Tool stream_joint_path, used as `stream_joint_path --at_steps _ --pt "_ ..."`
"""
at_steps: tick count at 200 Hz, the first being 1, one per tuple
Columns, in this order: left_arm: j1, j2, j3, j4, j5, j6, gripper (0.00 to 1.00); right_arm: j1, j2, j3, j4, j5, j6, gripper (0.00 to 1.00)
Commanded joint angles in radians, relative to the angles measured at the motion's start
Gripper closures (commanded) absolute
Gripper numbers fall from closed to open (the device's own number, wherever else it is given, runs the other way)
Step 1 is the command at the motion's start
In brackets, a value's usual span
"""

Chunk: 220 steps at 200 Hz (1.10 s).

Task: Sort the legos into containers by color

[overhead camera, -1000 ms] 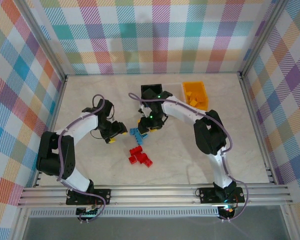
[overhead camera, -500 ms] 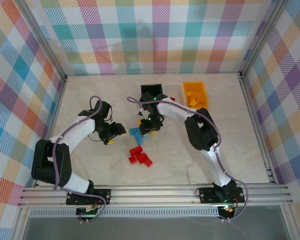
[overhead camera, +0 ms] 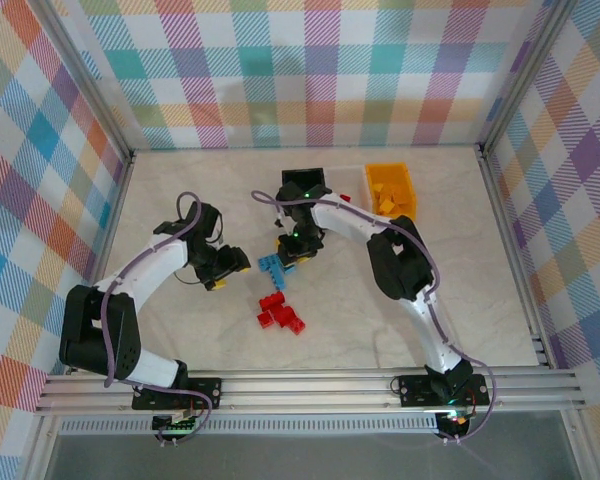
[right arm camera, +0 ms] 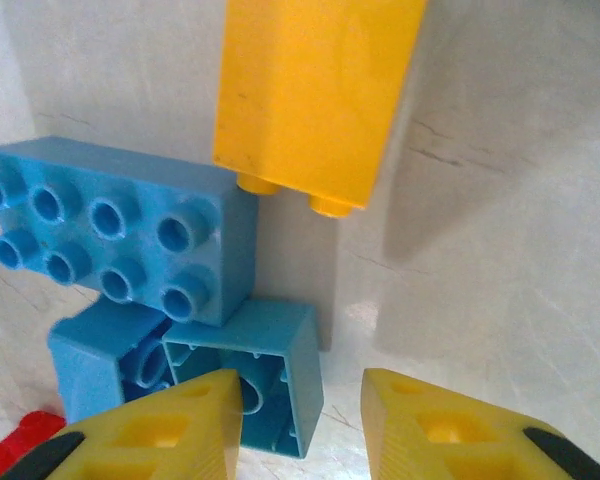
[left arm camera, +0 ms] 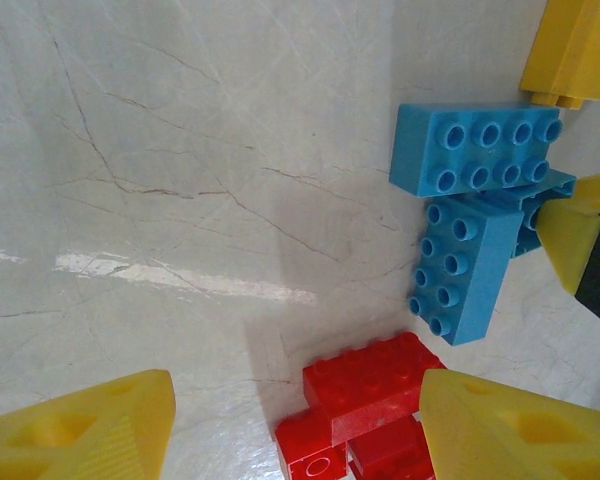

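Across your marble table (overhead camera: 480, 300), your right arm is swinging slightly left from a second ago, bringing the right gripper (right arm camera: 300, 430), partly closed, over the blue legos (right arm camera: 120, 240) beside a yellow lego (right arm camera: 315, 90). Your left gripper (left arm camera: 295, 425) is hovering spread above bare table left of the red legos (left arm camera: 370, 385). You are probably lining up a blue pick, and no writing or brand is showing.

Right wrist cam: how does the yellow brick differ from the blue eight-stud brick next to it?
Colour: the yellow brick is yellow-orange, while the blue eight-stud brick is light blue. Pose: the blue eight-stud brick faces its studs at the camera. The yellow brick lies on its side with a smooth face showing and its studs pointing toward the blue one. Both are studded bricks lying loose, ungripped, just beyond the partly closed right gripper.
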Motion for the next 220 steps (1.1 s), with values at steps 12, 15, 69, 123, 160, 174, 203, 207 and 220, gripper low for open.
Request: stream_joint_path --at_steps 12,15,69,123,160,174,203,207,220 --pt "0.017 0.019 -0.004 0.007 0.015 0.007 0.34 -0.038 -0.116 -0.138 -0.062 0.099 0.018 0.64" --pt "0.017 0.021 -0.004 0.009 0.017 0.007 0.34 -0.038 -0.126 -0.145 -0.062 0.096 0.019 0.64" --pt "0.017 0.038 0.010 0.013 0.020 0.010 0.34 -0.038 -0.202 -0.193 -0.025 0.026 0.001 0.42" --pt "0.017 0.012 -0.009 -0.004 0.006 0.012 0.34 -0.038 -0.143 -0.159 -0.032 -0.014 0.024 0.33" --pt "0.017 0.001 -0.025 -0.004 0.000 0.007 0.34 -0.039 -0.090 -0.134 -0.026 -0.012 0.054 0.33" --pt "0.017 0.000 -0.023 -0.005 0.000 0.006 0.34 -0.038 -0.065 -0.121 -0.032 -0.008 0.062 0.33" --pt "0.017 0.003 -0.019 -0.004 -0.002 0.004 0.34 -0.037 -0.037 -0.127 -0.026 0.006 0.076 0.33" --pt "0.017 0.003 -0.019 -0.004 -0.002 0.004 0.34 -0.037 -0.034 -0.130 -0.026 0.009 0.078 0.34" --pt "0.017 0.004 -0.018 -0.005 -0.005 0.005 0.34 -0.037 -0.033 -0.142 -0.021 0.019 0.081 0.38"
